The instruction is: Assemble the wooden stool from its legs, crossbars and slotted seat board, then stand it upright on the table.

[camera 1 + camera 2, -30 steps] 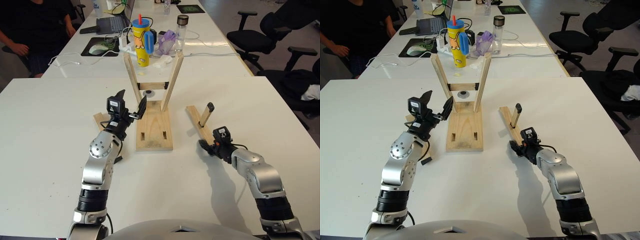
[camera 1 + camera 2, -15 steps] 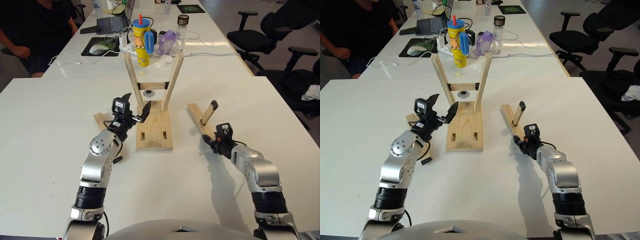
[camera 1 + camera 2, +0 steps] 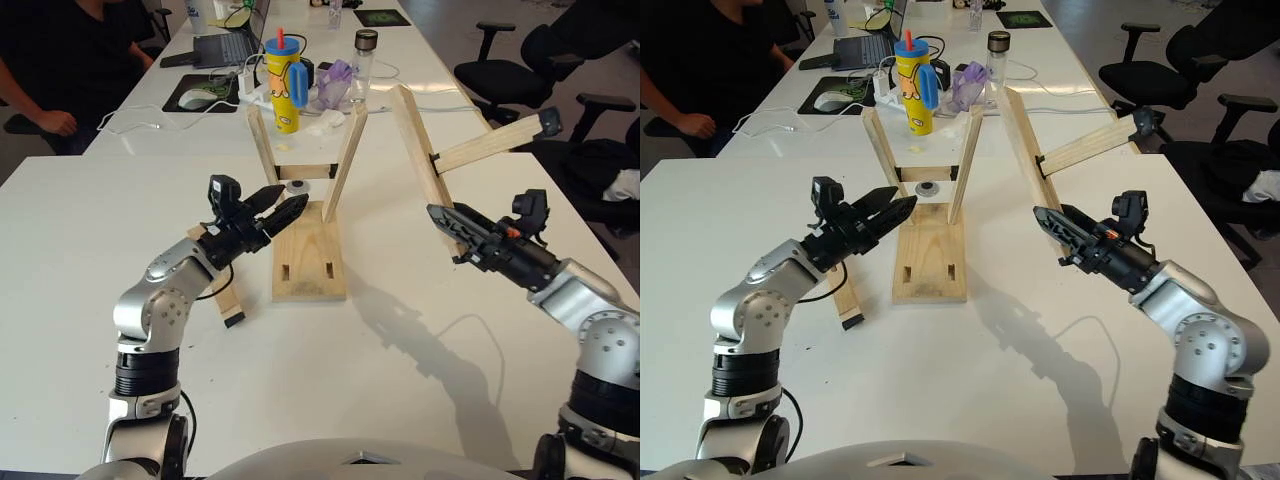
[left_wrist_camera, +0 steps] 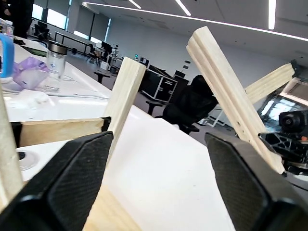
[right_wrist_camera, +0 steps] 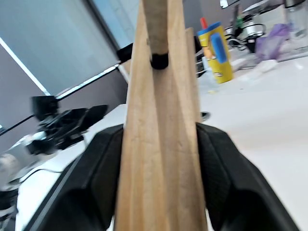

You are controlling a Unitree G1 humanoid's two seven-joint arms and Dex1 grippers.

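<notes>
Wood sits clamped between the closed fingers of the right gripper point(image 3: 452, 228): a leg piece point(image 3: 414, 140) with a bar point(image 3: 490, 145) branching off it. It is held tilted in the air above the desk point(image 3: 80, 260), to the right of the seat board point(image 3: 310, 268). The left gripper point(image 3: 288, 205) hovers with fingers spread, holding nothing, just over the board's left edge. Two legs point(image 3: 346, 160) joined by a crossbar point(image 3: 305, 172) stand on the board's far end. Another wooden part point(image 3: 228, 298) lies flat under the left arm.
</notes>
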